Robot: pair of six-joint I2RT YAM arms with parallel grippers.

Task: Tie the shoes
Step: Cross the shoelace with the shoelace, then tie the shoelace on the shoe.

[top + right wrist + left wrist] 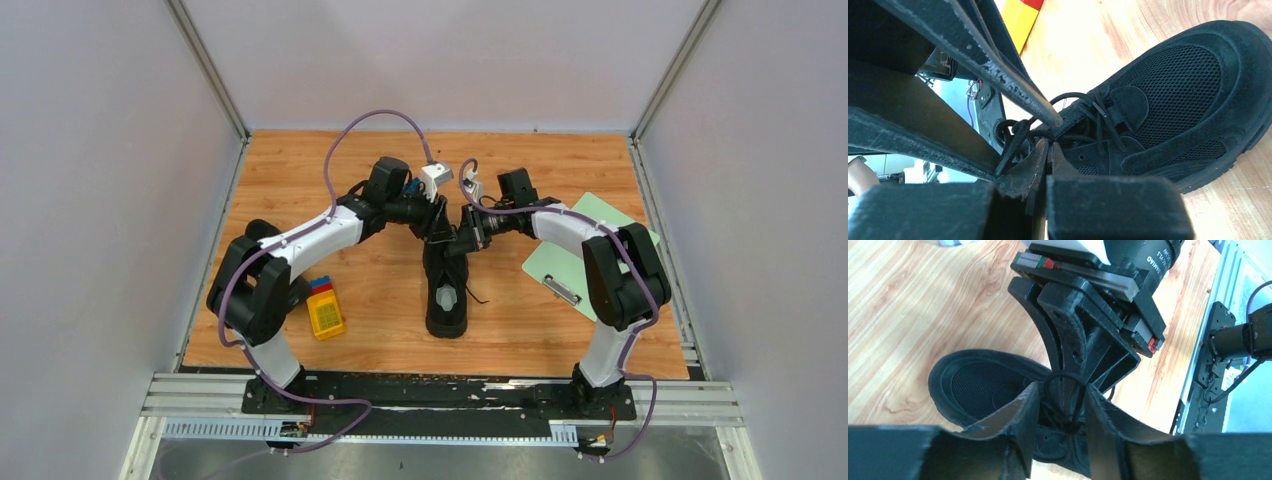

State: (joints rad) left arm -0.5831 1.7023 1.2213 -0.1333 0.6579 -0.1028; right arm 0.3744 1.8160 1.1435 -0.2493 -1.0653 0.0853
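The right claw [1049, 147] is pressed together at the throat of the shoe [1168, 95], its tips among the gathered strands of lace [1096, 116]. Whether a strand is pinched between them cannot be told. The left claw [1062, 392] stands spread opposite, tips close to the right claw's, with a loop of lace crossing its gap. The shoe lies mid-desk [300, 170], heel toward the arm bases; a second shoe is in view at the left, partly hidden by the left arm. Step in hand, by judgement: forming the knot. The next move calls for the left claw to close on the loop, then both claws to draw apart under even tension without dragging the shoe.
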